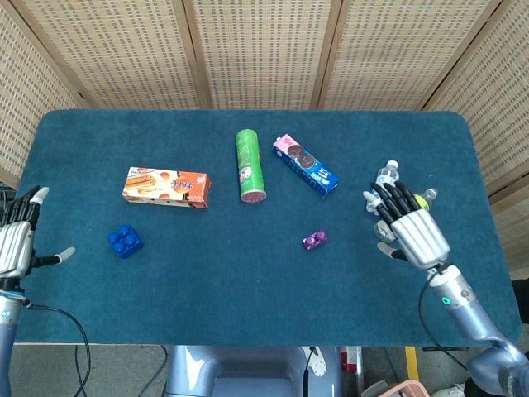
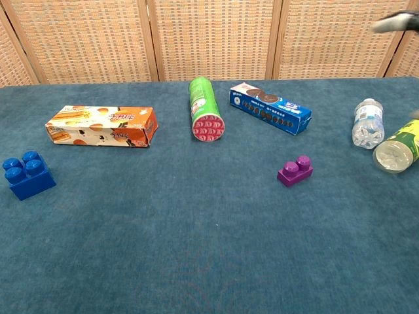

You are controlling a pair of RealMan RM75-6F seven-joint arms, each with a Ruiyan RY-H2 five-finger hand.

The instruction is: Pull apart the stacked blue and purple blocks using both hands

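The blue block [image 1: 125, 241] [image 2: 26, 174] lies alone on the blue cloth at the left. Far from it, right of centre, lies the small purple block [image 1: 313, 241] [image 2: 294, 171]. My left hand [image 1: 16, 241] hovers at the table's left edge, fingers spread and holding nothing, well left of the blue block. My right hand [image 1: 409, 231] is raised near the right side, fingers spread and empty, to the right of the purple block. In the chest view only a fingertip of the right hand [image 2: 396, 21] shows at the top right corner.
An orange biscuit box [image 1: 166, 188] lies behind the blue block. A green can [image 1: 250, 165] and a blue cookie box [image 1: 306, 163] lie at the middle back. A clear bottle [image 2: 366, 123] and a green bottle [image 2: 397, 146] lie at the right, close to my right hand.
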